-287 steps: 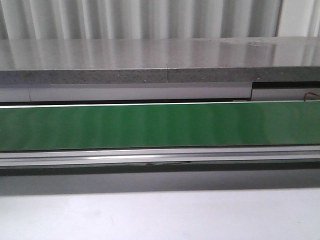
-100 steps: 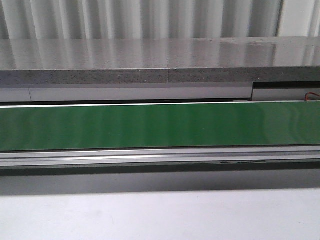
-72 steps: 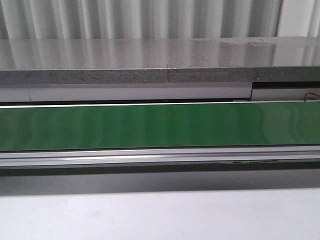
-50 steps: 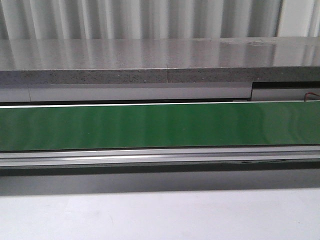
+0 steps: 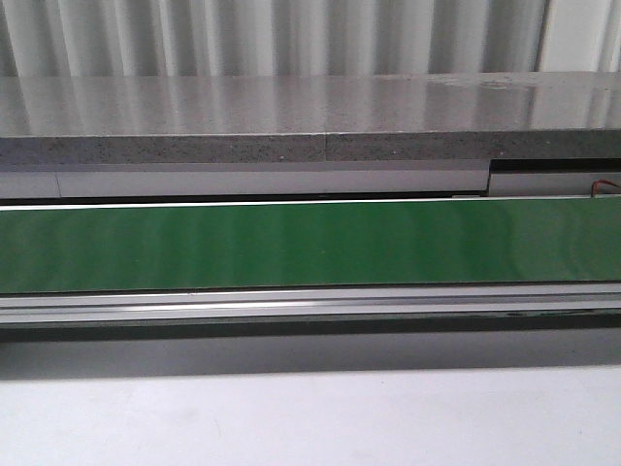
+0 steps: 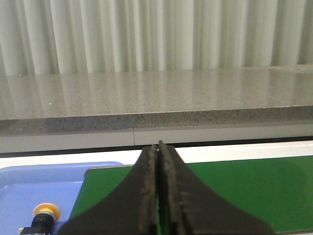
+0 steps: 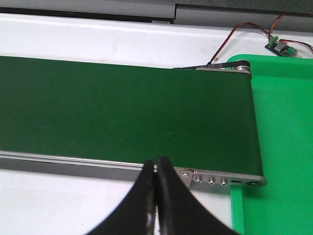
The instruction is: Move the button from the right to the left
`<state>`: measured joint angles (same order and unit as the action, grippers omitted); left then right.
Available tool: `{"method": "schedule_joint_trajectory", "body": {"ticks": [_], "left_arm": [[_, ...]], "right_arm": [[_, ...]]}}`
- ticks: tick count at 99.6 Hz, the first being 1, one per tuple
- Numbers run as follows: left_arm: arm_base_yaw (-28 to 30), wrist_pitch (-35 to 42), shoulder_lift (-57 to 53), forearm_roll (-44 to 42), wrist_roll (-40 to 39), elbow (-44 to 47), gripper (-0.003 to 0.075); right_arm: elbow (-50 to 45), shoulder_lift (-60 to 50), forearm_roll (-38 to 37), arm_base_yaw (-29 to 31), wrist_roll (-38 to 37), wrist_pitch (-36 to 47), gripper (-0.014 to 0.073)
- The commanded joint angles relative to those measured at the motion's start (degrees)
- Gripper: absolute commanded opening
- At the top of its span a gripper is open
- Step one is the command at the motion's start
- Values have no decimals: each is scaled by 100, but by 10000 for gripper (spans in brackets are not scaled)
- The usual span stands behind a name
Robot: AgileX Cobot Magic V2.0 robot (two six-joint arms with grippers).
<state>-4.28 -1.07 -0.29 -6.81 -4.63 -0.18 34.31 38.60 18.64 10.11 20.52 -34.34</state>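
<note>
The button (image 6: 45, 214), with a yellow-orange cap on a dark body, lies in a blue tray (image 6: 34, 191) in the left wrist view, beside the end of the green conveyor belt (image 6: 244, 196). My left gripper (image 6: 158, 147) is shut and empty, above the belt's end, to the right of the button. My right gripper (image 7: 156, 161) is shut and empty, over the near rail of the belt (image 7: 122, 112) close to its other end. Neither gripper nor the button shows in the front view, where the belt (image 5: 310, 245) is bare.
A green tray (image 7: 283, 147) sits past the belt's end in the right wrist view, with a small circuit board (image 7: 281, 46) and red-black wires behind it. A grey stone shelf (image 5: 291, 121) runs behind the belt. White tabletop (image 5: 310, 417) lies in front.
</note>
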Motion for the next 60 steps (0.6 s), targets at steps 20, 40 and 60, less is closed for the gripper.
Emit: {"method": "schedule_joint_trajectory", "body": {"ticks": [20, 40, 60], "left_arm": [[-29, 451, -202, -17, -59, 145, -20], [-29, 460, -202, -17, -59, 145, -20], [-29, 460, -202, -17, -59, 145, -20]], "right_arm": [[148, -27, 45, -5, 50, 323, -68], [148, -27, 45, -5, 50, 323, -68], [148, -27, 45, -5, 50, 323, -68]]}}
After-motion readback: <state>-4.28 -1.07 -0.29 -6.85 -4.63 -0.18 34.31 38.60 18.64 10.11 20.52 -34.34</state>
